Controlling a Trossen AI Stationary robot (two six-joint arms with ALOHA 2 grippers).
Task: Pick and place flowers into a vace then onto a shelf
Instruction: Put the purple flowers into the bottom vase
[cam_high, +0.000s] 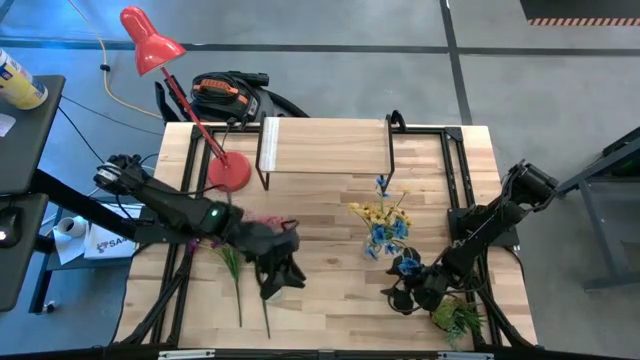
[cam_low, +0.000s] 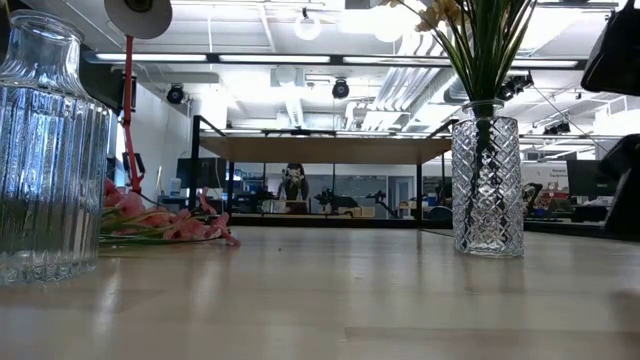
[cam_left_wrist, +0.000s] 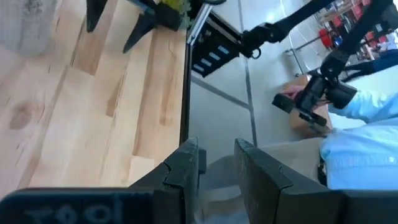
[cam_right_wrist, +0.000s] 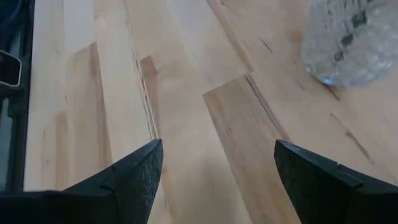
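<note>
A diamond-cut glass vase (cam_high: 385, 245) (cam_low: 487, 185) stands right of centre. It holds the yellow and blue flowers (cam_high: 383, 220). The pink flower (cam_high: 265, 221) (cam_low: 170, 226) lies on the table left of centre, its green stem (cam_high: 238, 290) running toward the near edge, with a second stem (cam_high: 265, 315) beside it. A ribbed clear vase (cam_low: 50, 150) stands upright near the near edge. My left gripper (cam_high: 280, 280) (cam_left_wrist: 216, 149) is high above the table, nearly shut. My right gripper (cam_high: 405, 292) (cam_right_wrist: 217, 146) is open and low over the table, just near of the diamond vase. The shelf (cam_high: 325, 145) (cam_low: 325, 148) stands at the far edge. My left gripper has no part of the ribbed vase (cam_left_wrist: 217, 179) between its two fingers, which slant down toward the table's near right. The vase stands upright with its base (cam_low: 45, 272) on the table.
A red desk lamp (cam_high: 150, 45) has its base (cam_high: 228, 172) left of the shelf. A small green potted plant (cam_high: 458, 320) sits at the near right corner, beside my right arm. Black frame rails (cam_high: 455, 170) run along the table's sides. A person's blue sleeve (cam_left_wrist: 367, 137) shows beyond the near edge.
</note>
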